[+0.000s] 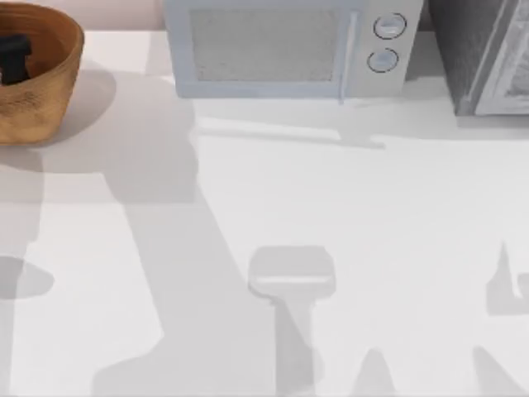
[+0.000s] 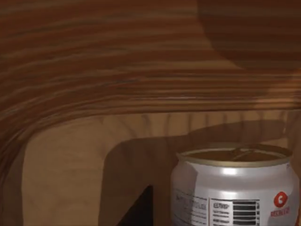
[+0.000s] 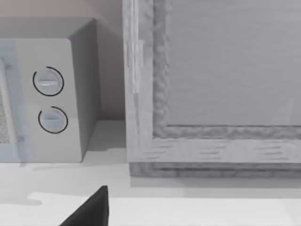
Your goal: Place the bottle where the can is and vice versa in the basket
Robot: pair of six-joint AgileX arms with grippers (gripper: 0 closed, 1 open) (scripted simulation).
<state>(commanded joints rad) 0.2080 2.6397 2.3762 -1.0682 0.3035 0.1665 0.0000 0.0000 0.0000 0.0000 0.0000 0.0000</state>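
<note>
Inside the basket (image 2: 94,70), the can (image 2: 235,188) stands just beside the left fingers (image 2: 141,212).

Table (image 1: 331,190) centre open; microwave (image 1: 285,45) blocks back edge.

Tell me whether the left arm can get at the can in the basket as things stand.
Probably yes. The left gripper is down inside the basket, and its wrist view shows the can upright close ahead on the basket floor, nothing between them.

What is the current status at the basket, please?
Left hand down inside the basket, top view's far left. Can upright on the basket floor, close by the hand. Microwave behind, well clear.
</note>
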